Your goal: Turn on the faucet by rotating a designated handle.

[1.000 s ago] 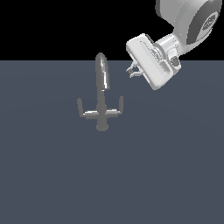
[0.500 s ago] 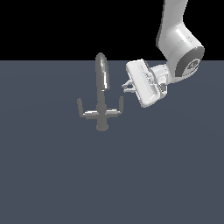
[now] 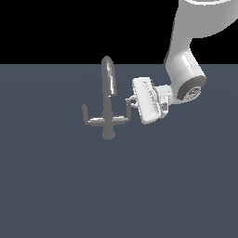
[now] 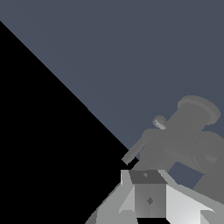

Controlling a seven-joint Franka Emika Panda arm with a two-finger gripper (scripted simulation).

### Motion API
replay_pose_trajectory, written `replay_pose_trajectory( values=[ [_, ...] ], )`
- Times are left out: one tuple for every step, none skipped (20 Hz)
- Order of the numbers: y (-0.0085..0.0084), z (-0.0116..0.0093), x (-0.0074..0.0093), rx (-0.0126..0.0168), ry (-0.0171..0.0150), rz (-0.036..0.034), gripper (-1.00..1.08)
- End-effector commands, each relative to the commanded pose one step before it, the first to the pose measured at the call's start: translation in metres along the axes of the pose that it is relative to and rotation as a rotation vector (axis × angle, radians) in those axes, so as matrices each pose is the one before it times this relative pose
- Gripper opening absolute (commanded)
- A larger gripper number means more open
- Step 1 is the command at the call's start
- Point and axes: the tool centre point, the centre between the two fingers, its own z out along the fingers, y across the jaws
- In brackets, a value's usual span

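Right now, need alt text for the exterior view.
A white robot arm's gripper reaches sideways to the handle of a small grey faucet, on the exterior view's right. The faucet stands upright on a plain dark blue-grey surface under a black background.

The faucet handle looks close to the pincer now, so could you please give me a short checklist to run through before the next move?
1. Pincer level with the handle at the exterior view's right: ok.
2. Pincer touching the handle: cannot tell, the fingers overlap its tip.
3. Pincer opening: cannot tell.
4. Spout away from the arm: ok.
5. Faucet upright on the surface: ok.
6. Wrist view shows the faucet: ok.
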Motion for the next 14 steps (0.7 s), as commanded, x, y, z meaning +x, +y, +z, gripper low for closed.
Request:
replay_pose_trajectory(
  values=[
    [0.00119, 0.00301, 0.00551, 0.01751, -0.00931, 0.00754, -1.0],
    [0.00047, 0.00084, 0.00147, 0.00434, -0.0024, 0.00223, -1.0],
    [0.00039, 0.00063, 0.00117, 0.00344, -0.0019, 0.00177, -1.0],
    [0.00026, 0.00047, 0.00082, 0.0024, -0.00133, 0.00124, -1.0],
    [0.00019, 0.00024, 0.00053, 0.00156, -0.00086, 0.00081, -1.0],
    [-0.00009, 0.00025, 0.0, 0.0, 0.0, 0.0, -1.0],
    [0.0, 0.0, 0.0, 0.0, 0.0, 0.0, -1.0],
    [0.0, 0.0, 0.0, 0.0, 0.0, 0.0, -1.0],
    [0.0, 0.0, 0.0, 0.0, 0.0, 0.0, -1.0],
    [0.00024, -0.00025, -0.00021, 0.0, 0.0, 0.0, -1.0],
    [0.001, -0.00015, -0.00203, 0.0, 0.0, 0.0, -1.0],
    [0.00102, -0.00015, -0.00205, 0.0, 0.0, 0.0, -1.0],
    [0.00122, 0.00004, -0.00173, -0.00023, -0.00022, 0.00061, -1.0],
    [0.00104, -0.00015, -0.00211, 0.0, 0.0, 0.0, -1.0]
  ],
)
